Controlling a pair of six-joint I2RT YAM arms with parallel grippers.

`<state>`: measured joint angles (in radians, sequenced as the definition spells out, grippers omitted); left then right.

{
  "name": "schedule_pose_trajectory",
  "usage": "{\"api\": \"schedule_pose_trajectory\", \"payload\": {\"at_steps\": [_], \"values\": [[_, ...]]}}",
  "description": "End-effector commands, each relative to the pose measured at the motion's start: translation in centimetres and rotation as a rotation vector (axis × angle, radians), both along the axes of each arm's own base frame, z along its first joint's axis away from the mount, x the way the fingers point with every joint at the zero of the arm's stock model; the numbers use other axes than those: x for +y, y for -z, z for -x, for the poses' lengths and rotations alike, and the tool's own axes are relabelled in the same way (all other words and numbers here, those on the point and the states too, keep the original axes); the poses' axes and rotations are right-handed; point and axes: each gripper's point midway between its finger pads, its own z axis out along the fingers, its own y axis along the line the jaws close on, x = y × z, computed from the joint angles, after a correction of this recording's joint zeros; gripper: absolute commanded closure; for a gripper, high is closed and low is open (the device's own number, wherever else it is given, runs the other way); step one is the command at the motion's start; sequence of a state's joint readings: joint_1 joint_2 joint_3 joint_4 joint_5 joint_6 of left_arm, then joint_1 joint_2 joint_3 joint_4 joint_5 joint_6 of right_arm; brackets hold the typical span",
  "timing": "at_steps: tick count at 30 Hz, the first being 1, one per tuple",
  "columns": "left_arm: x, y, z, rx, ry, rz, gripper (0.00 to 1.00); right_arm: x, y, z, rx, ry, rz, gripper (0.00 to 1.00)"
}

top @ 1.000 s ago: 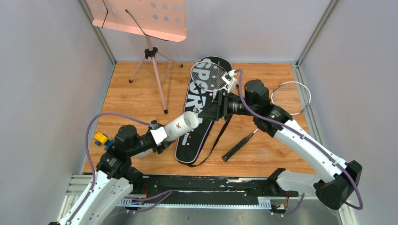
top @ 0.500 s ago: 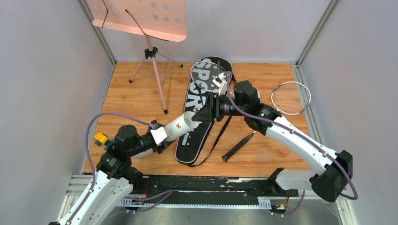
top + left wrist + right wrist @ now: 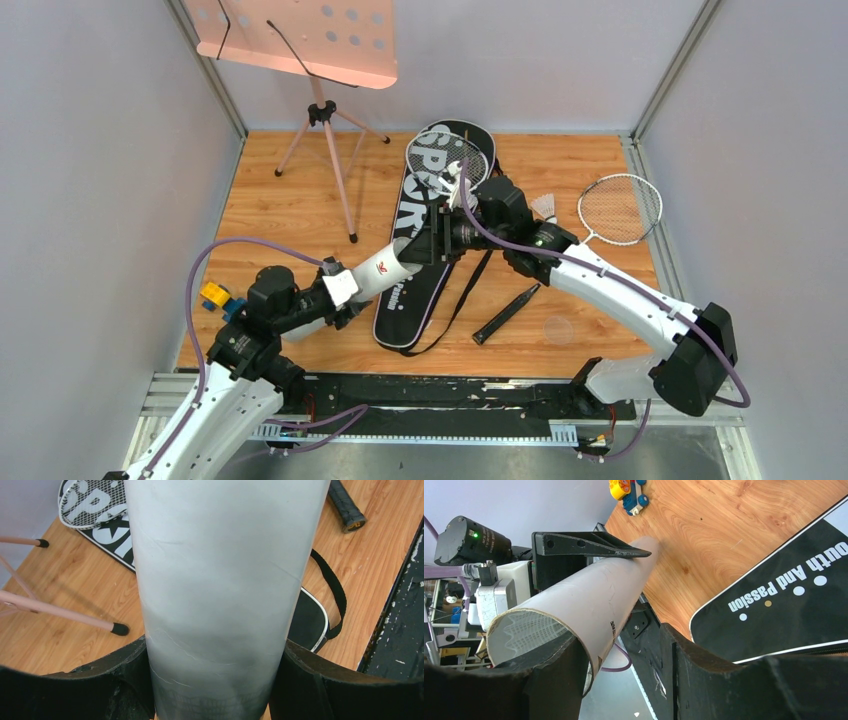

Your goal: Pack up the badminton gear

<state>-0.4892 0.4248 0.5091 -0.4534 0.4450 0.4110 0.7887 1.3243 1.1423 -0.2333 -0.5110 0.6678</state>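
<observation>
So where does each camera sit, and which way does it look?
Top external: above, behind the arms, looking down on the table; both arms show.
Left wrist: looks along the white tube held in the left gripper toward the black bag; its fingers show.
Right wrist: faces back down the tube; its fingers show.
All share tube and bag.

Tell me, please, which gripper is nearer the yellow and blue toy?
Left. The left gripper holds the white tube near the toy; the right gripper is farther, at the tube's far end.

Left tool (image 3: 215, 677) clamped on tube (image 3: 220, 570), right tool (image 3: 619, 637) parted, arms angled inward
</observation>
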Motion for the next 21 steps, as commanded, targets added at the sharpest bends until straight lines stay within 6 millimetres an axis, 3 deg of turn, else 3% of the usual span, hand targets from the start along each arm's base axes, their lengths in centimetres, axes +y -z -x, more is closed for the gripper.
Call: {"api": "schedule_pose_trajectory", "payload": {"at_steps": [1, 7, 12, 16, 21], "values": [[-0.8, -2.4, -0.2, -0.089, 0.043, 0.046, 0.37, 0.6, -1.8, -0.8, -0.075, 0.017, -0.02, 0.48], [-0.8, -2.5, -0.2, -0.089, 0.043, 0.046, 0.37, -0.1, -4.3, 0.2, -0.139, -0.006, -0.065, 0.39], [-0.7, -2.5, -0.3, -0.09, 0.036, 0.044, 0.37, -2.3, -6.4, 0.7, -0.222, 0.055, -0.098, 0.32], [-0.6, -2.5, -0.3, -0.091, 0.028, 0.042, 0.37, -5.6, -8.0, -0.3, -0.339, 0.221, -0.099, 0.31], [-0.5, -2.7, -0.4, -0.095, 0.022, 0.042, 0.37, -11.1, -7.5, -4.0, -0.456, 0.516, -0.001, 0.3]]}}
